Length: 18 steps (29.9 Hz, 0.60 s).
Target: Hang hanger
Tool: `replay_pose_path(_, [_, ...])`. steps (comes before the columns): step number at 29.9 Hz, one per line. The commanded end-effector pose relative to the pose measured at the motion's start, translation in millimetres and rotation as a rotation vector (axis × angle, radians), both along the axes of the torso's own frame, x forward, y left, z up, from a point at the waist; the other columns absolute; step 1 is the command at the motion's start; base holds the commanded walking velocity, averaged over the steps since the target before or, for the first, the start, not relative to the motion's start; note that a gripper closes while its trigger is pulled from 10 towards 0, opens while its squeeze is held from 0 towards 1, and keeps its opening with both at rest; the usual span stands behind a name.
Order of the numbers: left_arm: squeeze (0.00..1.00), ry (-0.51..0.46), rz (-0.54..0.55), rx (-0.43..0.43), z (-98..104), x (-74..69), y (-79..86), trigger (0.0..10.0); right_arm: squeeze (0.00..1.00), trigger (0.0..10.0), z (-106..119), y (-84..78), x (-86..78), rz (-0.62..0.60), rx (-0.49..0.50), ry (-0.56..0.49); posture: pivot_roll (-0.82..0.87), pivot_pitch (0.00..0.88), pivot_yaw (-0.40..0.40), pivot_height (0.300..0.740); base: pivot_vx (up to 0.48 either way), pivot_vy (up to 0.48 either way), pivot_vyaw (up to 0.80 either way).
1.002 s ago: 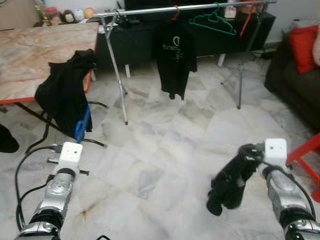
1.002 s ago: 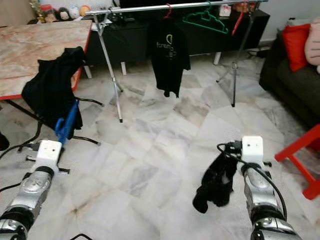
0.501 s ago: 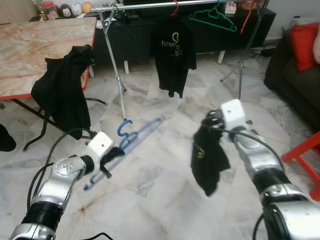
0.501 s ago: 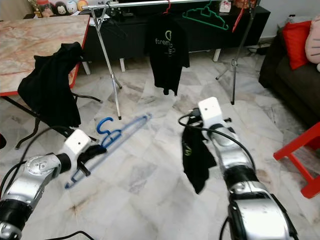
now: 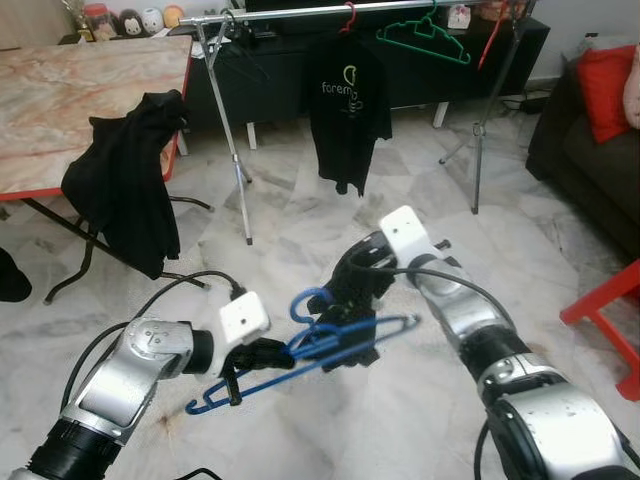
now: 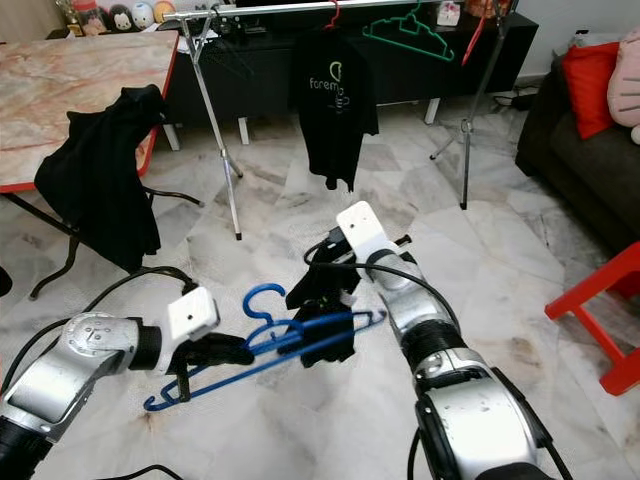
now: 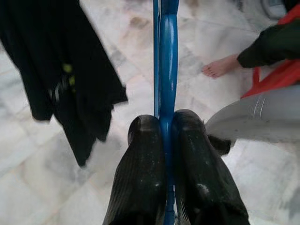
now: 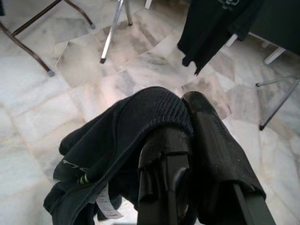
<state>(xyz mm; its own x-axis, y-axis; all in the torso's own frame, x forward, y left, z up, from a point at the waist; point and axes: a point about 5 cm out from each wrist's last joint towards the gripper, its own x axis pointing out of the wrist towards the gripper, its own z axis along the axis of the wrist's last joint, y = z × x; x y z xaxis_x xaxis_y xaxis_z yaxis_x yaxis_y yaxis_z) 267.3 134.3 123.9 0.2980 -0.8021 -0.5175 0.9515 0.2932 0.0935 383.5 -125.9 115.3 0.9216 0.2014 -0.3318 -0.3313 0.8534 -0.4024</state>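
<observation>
Over the pale marble floor [image 5: 560,240] at centre frame, both arms meet. The left gripper [image 6: 228,350] comes in from seven o'clock, its black fingers [image 7: 145,159] pinched tight on the blue hanger [image 5: 330,345], which lies tilted, hook [image 6: 262,296] up toward twelve o'clock and its long bar running down to eight o'clock. In the left wrist view the blue plastic runs straight out from between the two closed fingers, no gap either side.

From five o'clock the right gripper [image 5: 360,285] reaches in, clamped shut on a bunched black T-shirt [image 6: 325,300]; the right wrist view shows dark cloth wrapped over one finger, a white label [image 8: 108,204] hanging from it. Shirt and hanger overlap in view at the hanger's middle, the cloth hanging apart from the blue frame.

Up at twelve o'clock stands the metal clothes rail [image 5: 300,14], with a black T-shirt with a pale logo [image 5: 348,110] hanging from a red hanger [image 5: 350,16], and a green hanger [image 5: 425,38] just to its one o'clock side. Out at ten o'clock a black garment [image 5: 125,180] droops off the edge of the marble-topped table [image 5: 60,100]. At three o'clock sits a dark sofa [image 5: 590,160] with a red cushion [image 5: 608,88], and a red stool [image 5: 610,315] at four o'clock. A person's bare foot [image 7: 220,65] shows in the left wrist view.
</observation>
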Motion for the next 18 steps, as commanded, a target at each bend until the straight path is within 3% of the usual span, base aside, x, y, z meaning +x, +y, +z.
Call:
replay_pose_path(1, [0.0,-0.022,0.013,-0.005,4,0.9,-3.8,10.0,0.0,10.0,8,6.6,3.6,0.009,-0.005,-0.02,-0.03,0.026,-0.022,0.74,0.0,0.0,0.0])
replay_pose_path(6, [0.0,-0.095,0.116,0.056,6,11.7,2.6,10.0,0.0,10.0,9,12.0,3.7,0.027,0.002,-0.027,-0.02,0.03,-0.026,0.74,0.0,0.0,0.0])
replay_pose_path(18, [0.0,-0.098,0.142,0.131,8,10.6,18.7,10.0,0.0,10.0,9,6.5,3.8,0.02,-0.002,-0.03,-0.03,0.03,-0.022,0.74,0.0,0.0,0.0])
